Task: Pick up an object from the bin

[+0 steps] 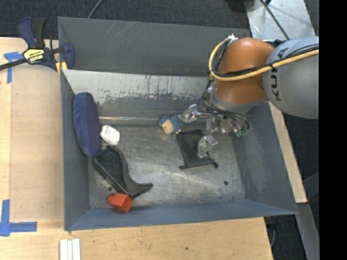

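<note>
The gripper (204, 138) hangs low in the right half of the bin (162, 213), one metal fingertip over the right side of a flat dark sheet (191, 151) on the floor; whether it is set wide or narrow I cannot tell from this angle, and nothing shows held in it. The largest thing, a long blue pouch (85, 122), lies against the left wall, well apart from the gripper and no hazard. The black curved sole-shaped piece (115, 170) at lower left is likewise out of the way. The dark sheet is probably the trouble. It lies flat and thin, so a closing grip may scrape over it, push it along the floor or only tip up one edge, and it may then slip free on the lift. The white lump (110, 135) sits beside the pouch, clear of all this. The small blue-and-tan piece (167, 125) lies near the gripper's left side and could be knocked away by a sideways move. The red block (120, 201) rests far off by the front wall.
</note>
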Robot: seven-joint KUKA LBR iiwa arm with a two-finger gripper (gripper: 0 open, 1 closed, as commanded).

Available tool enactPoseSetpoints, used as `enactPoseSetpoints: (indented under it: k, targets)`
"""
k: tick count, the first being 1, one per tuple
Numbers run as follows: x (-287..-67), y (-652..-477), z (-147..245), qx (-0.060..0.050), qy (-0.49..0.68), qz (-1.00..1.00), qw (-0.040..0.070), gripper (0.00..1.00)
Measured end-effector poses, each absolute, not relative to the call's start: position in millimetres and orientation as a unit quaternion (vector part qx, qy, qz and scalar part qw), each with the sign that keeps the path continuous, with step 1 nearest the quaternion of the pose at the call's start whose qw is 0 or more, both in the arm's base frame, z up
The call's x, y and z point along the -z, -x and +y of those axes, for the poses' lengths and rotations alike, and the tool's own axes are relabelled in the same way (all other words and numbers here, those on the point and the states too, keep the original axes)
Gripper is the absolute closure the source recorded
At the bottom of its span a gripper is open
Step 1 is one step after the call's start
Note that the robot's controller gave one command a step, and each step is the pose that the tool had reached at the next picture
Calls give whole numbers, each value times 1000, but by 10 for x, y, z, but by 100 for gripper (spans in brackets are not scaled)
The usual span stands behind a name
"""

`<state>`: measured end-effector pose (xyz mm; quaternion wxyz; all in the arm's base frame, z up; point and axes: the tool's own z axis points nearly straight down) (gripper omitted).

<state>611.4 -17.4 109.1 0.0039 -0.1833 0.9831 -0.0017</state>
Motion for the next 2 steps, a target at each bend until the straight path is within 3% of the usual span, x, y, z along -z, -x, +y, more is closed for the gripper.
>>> enactPoseSetpoints:
  k: [1, 2]
  targets:
    - [-949, -6113, -228, 6, 248, 968, 17, 0]
    - [-841, -6029, -193, 1, 251, 968, 3, 100]
